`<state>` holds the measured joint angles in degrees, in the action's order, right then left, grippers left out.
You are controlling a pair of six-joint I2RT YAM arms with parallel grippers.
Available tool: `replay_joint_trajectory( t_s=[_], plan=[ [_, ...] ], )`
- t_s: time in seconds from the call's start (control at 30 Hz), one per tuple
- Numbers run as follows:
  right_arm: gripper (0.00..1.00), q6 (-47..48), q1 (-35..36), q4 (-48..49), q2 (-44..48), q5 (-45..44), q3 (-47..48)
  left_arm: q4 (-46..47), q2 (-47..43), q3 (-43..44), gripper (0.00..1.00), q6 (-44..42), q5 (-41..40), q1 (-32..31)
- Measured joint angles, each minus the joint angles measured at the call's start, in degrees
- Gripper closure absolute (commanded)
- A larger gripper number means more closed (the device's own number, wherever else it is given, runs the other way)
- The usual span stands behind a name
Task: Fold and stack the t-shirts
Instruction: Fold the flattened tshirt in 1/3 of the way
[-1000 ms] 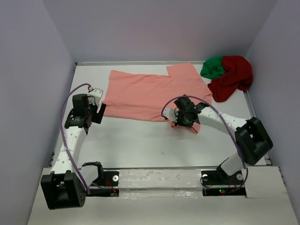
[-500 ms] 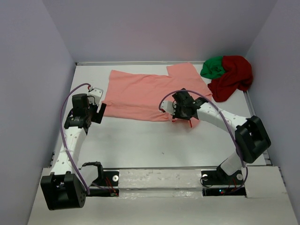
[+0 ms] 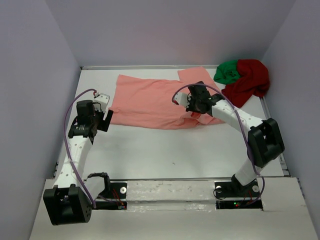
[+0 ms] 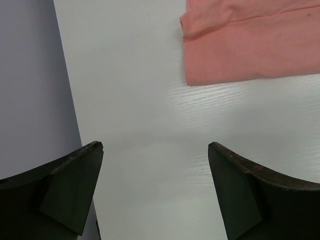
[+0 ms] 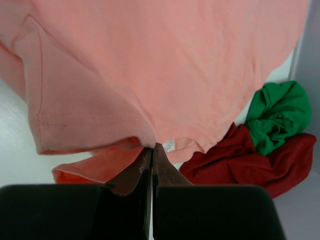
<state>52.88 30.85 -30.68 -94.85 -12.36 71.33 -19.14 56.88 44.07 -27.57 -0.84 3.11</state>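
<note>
The salmon-pink t-shirt lies spread across the back middle of the table. My right gripper is shut on a fold of it, holding the cloth lifted over the shirt's right part. In the right wrist view the shut fingertips pinch the pink cloth just beside its small white neck tag. The dark red t-shirt and the green t-shirt lie crumpled together at the back right. My left gripper is open over bare table, just left of the pink shirt's near left corner.
Purple walls close the table on the left, back and right. The white table surface runs between the pink shirt and the arm bases. A purple cable loops over each arm.
My right gripper has moved toward the back with the pink cloth, carrying the near right flap up onto the shirt. The left arm has not moved.
</note>
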Motion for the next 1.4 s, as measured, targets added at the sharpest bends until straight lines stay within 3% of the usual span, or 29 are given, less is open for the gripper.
replay_joint_trajectory(
  t_s=[0.33, 1.17, 1.2, 1.23, 1.27, 1.33, 1.37, 1.4],
  plan=[
    [1.0, 2.9, -4.8, 2.0, -4.3, -0.7, 6.0, 0.0, 0.8, 0.0, 0.01, 0.0, 0.0, 0.0],
    [1.0, 5.9, -4.9, 2.2, -13.9, 2.5, 11.5, 0.0, 1.6, -0.1, 0.01, 0.0, 0.1, 0.0],
    [0.91, 6.1, -4.9, 2.2, -14.5, 2.6, 11.9, 0.0, 1.6, -0.1, 0.01, 0.0, 0.1, 0.0],
    [0.74, 6.2, -4.9, 2.2, -15.2, 2.7, 12.5, 0.0, 1.6, -0.1, 0.01, 0.0, 0.1, 0.0],
    [0.44, 6.3, -4.9, 2.2, -16.0, 2.8, 13.0, 0.0, 1.6, -0.1, 0.01, 0.0, 0.1, 0.0],
    [0.14, 7.0, -4.9, 2.7, -17.5, 2.9, 14.0, 0.0, 1.6, -0.1, 0.01, 0.0, 0.0, 0.0],
    [0.01, 7.0, -4.9, 2.9, -18.0, 2.7, 14.3, 0.0, 1.6, -0.1, 0.01, 0.0, 0.0, 0.0],
    [0.0, 7.3, -4.9, 3.3, -18.7, 2.6, 14.5, 0.0, 1.6, -0.1, 0.01, 0.0, 0.0, 0.0]
  ],
)
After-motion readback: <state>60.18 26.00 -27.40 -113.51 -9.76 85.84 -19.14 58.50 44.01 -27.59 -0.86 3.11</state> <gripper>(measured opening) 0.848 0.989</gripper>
